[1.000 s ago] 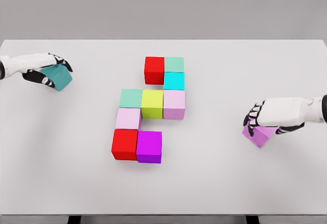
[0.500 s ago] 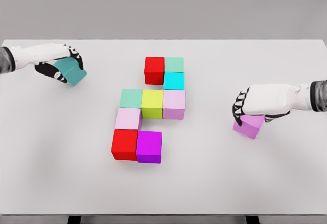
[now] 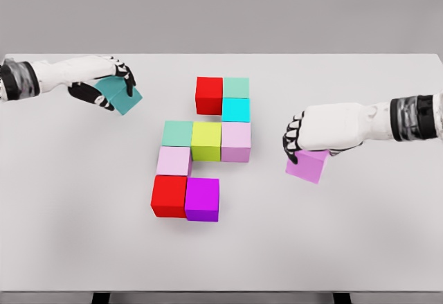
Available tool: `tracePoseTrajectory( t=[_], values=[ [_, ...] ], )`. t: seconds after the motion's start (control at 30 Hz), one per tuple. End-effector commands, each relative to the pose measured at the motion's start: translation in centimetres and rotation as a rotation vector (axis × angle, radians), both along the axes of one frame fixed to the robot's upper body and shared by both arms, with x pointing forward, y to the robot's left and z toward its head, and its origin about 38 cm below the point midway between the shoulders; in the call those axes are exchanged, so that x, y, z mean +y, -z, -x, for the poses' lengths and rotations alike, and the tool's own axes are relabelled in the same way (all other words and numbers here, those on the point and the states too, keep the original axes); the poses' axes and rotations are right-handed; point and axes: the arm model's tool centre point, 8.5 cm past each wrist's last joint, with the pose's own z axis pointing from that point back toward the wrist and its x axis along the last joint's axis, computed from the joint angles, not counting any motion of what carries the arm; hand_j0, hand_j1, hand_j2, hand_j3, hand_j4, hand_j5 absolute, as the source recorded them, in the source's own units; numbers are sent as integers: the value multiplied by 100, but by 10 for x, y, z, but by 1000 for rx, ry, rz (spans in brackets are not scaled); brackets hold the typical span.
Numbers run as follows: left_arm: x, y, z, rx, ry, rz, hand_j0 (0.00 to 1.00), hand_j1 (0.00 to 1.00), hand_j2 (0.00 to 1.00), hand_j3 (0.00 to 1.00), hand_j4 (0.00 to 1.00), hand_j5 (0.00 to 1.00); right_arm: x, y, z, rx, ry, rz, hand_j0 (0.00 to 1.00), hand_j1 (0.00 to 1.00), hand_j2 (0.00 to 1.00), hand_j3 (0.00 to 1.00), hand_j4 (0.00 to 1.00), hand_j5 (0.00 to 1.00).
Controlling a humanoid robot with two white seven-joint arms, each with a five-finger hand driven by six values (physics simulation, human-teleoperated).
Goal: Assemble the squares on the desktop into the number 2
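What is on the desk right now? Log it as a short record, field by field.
surface: white desk
assembled cubes: nine, touching, in the middle; top row red cube and green cube
left hand: holds teal cube, left of the group
right hand: holds pink cube, right of the group
shape: incomplete 2

Even, bright, diffuse light; a clean simulator render

The white table (image 3: 360, 235) is lit softly from above with no glare. Only faint, short shadows lie under the cluster of cubes (image 3: 204, 145) and under both hands. Edges look slightly soft, with mild smearing; the grey far wall (image 3: 221, 6) is flat, featureless.
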Motion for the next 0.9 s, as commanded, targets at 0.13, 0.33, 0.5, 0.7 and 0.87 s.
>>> tracePoseTrajectory(
  t=[0.13,0.33,0.5,0.7,0.87],
  values=[
    [-21,0,-6,10,-3,45,43,43,43,43,43,43,40,22,8,65,-106,1,47,47,47,47,47,47],
    [-38,2,-20,39,-101,97,44,44,44,44,44,44,44,15,7,60,-115,-15,47,47,47,47,47,47],
    [-57,9,-26,85,-152,119,44,44,44,44,44,44,58,18,10,79,-152,-20,47,47,47,47,47,47],
    [-69,17,-34,115,-203,149,44,44,44,44,44,44,71,26,15,102,-193,-4,47,47,47,47,47,47],
    [-81,30,-37,150,-202,169,45,45,45,45,45,45,72,25,14,98,-196,2,64,64,64,64,64,64]
  ],
)
